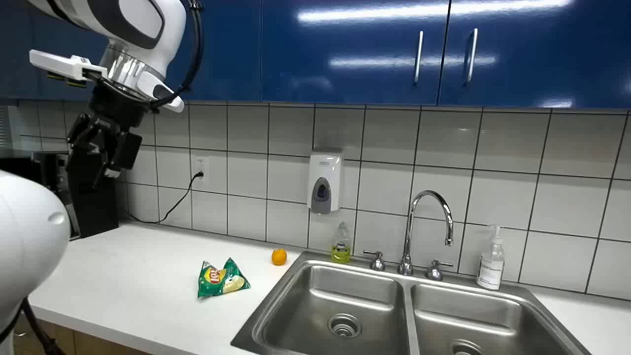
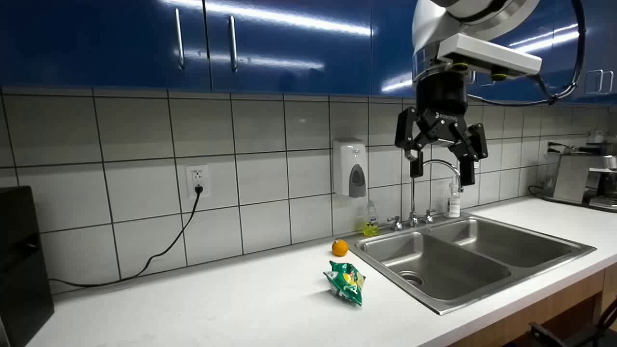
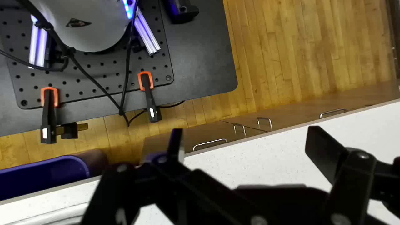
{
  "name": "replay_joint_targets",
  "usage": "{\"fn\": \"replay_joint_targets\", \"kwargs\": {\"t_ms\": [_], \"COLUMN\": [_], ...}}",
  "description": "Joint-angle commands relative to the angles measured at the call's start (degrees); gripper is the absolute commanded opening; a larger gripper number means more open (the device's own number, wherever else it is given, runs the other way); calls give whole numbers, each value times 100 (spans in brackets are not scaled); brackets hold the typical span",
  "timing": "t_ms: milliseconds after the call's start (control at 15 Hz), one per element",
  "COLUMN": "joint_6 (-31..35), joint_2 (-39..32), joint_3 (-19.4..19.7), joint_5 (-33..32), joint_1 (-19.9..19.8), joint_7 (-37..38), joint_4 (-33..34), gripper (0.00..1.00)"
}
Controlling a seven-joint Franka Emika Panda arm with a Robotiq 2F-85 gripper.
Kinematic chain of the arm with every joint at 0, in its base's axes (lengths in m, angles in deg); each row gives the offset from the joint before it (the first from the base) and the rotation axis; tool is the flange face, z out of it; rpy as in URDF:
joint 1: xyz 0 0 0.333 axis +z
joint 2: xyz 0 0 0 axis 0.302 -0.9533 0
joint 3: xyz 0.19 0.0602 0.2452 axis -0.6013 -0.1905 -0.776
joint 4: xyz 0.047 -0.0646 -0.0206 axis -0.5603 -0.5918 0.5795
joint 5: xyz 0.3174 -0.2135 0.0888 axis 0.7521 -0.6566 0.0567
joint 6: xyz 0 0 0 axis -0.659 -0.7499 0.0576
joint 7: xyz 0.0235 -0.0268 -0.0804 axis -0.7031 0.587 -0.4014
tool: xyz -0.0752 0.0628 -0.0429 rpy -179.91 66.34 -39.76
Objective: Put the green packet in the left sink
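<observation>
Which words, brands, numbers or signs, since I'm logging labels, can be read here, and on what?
"Lay's" on the green packet.
"ROBOTIQ" on the gripper.
Too small or blurred to read: markings on the wall dispenser, yellow-liquid bottle, pump bottle, wall outlet.
No numbers are legible.

"Lay's" on green chip packet (image 1: pixel 222 282); "ROBOTIQ" on pincer (image 2: pixel 441 168); lettering on soap dispenser (image 1: pixel 325 180), pump bottle (image 1: pixel 491 267) too small.
</observation>
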Motion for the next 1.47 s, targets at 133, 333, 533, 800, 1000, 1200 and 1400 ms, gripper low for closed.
{"fn": "replay_joint_targets", "kwargs": {"t_ms": [133, 333, 533, 800, 1000, 1200, 1400], "joint_6": [-59, 203, 652, 1420, 2158, 2971, 3758], "joint_2": [-11, -87, -240, -538, -863, -1318, -1937], "joint_3": [-145, -165, -143, -85, -79, -48, 10], "joint_5": [78, -80, -317, -538, -531, -484, -427], "joint_1": [-191, -331, -532, -736, -791, -790, -735], "joint_7": [-101, -126, -137, -95, -52, -25, -33], "joint_4": [24, -85, -235, -493, -722, -862, -822], "gripper": [100, 100, 100, 100, 100, 100, 100]}}
